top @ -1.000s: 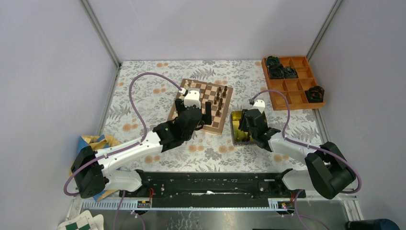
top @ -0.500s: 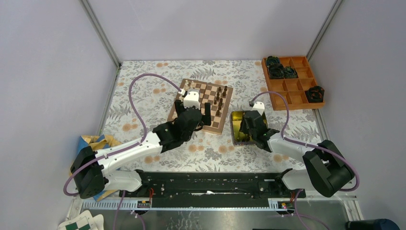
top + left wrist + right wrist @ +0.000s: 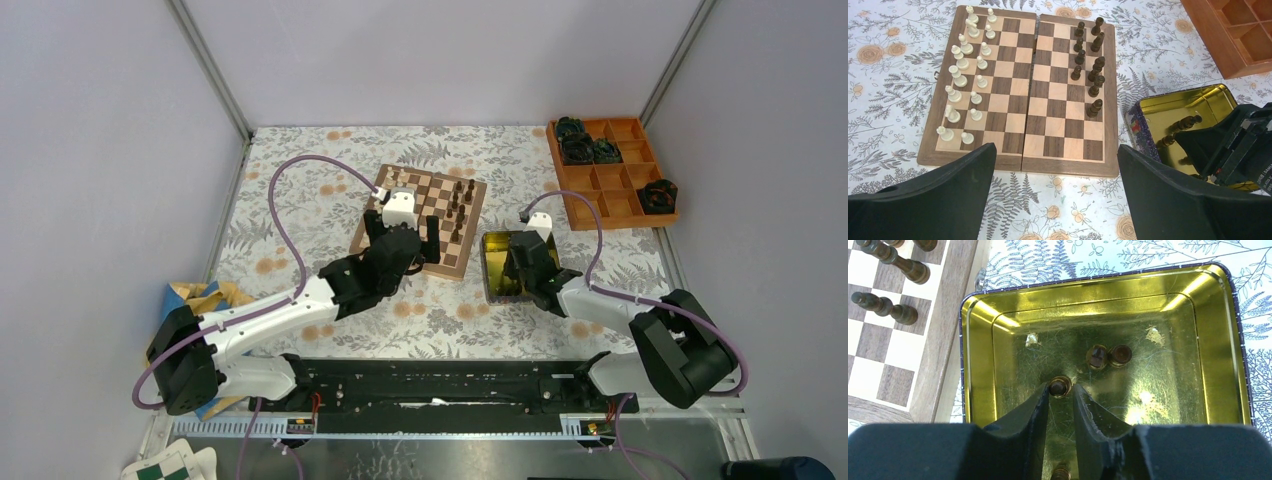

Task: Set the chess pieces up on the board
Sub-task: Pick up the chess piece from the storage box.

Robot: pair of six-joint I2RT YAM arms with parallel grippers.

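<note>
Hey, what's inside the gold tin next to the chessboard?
Four dark chess pieces show in the tin: two side by side mid-floor, one between the right fingers, one below them. The fingers hide the near floor.

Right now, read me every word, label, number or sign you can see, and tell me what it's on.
Nothing reads clearly.
White lettering on the right pincer: too small and blurred, cut off by the picture's edge.
Coloured print on the tin outer wall: no legible words.
Board, tray: no text.
</note>
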